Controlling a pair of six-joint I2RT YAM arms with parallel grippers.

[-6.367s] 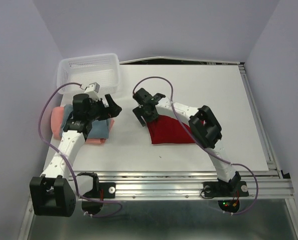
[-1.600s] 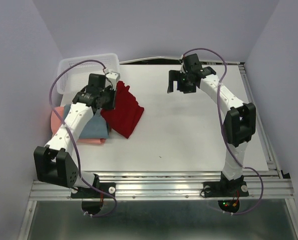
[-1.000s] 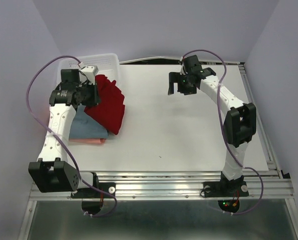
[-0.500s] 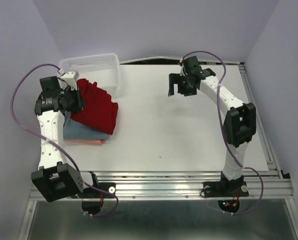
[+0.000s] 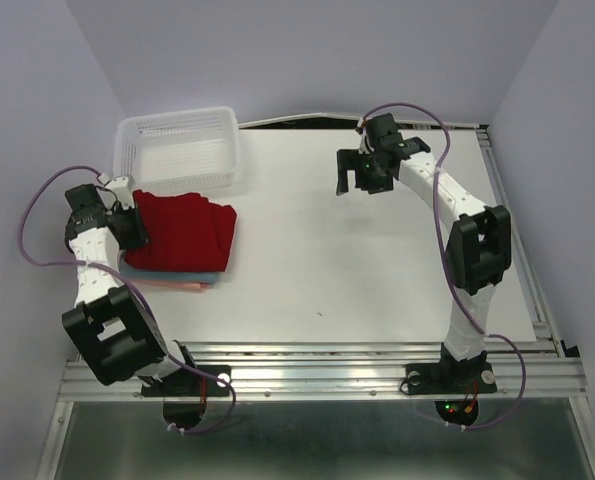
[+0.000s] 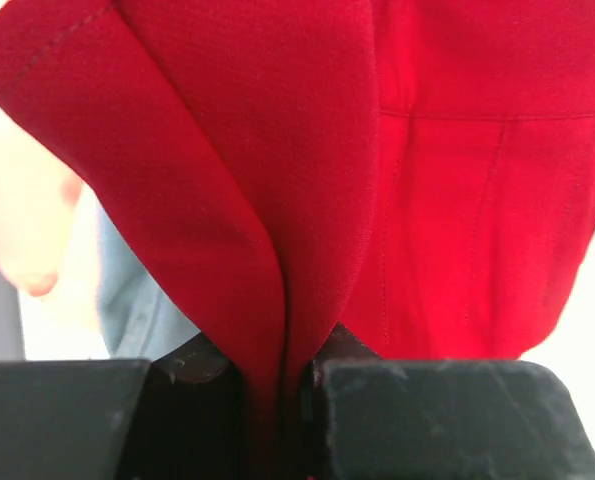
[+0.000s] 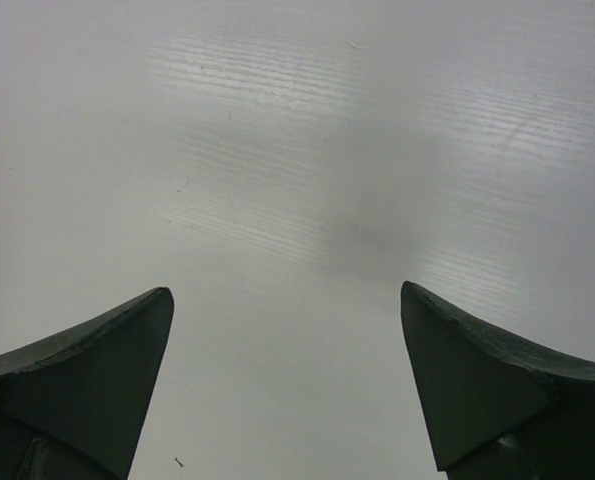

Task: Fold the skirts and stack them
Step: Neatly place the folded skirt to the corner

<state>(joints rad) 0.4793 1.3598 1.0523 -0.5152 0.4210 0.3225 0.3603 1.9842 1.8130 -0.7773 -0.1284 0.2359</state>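
Top view: shows the red skirt [image 5: 189, 230] lying folded atop the blue skirt [image 5: 172, 272], with a sliver of the pink skirt [image 5: 189, 285] at the bottom of the 3-high stack. Places that stack near the left edge of the table [image 5: 377, 270], just in front of the basket [image 5: 177, 118]. Half a second back, had the red cloth draped and partly lifted; now has it down and flatter. Puts the left gripper [image 5: 127, 222] at the stack's left edge, lower and further left than before, pinching the red cloth. Leaves the right gripper [image 5: 362, 178] raised over the far middle of the table, well apart from the skirts, in the same place as 1 second ago.

Left wrist: fills with red skirt [image 6: 457, 200]. Shows a fold of it clamped between the 2 black fingers [image 6: 67, 420] of the left gripper [image 6: 275, 385], jaws clenched on the cloth. Catches a strip of blue skirt [image 6: 127, 300] beneath at left, and the pink skirt [image 6: 17, 220], blurred, beside it.

Right wrist: looks down on the table [image 7: 297, 150] between the fingers [image 7: 77, 370] of the right gripper [image 7: 287, 380], jaws spread wide, grasping nothing.
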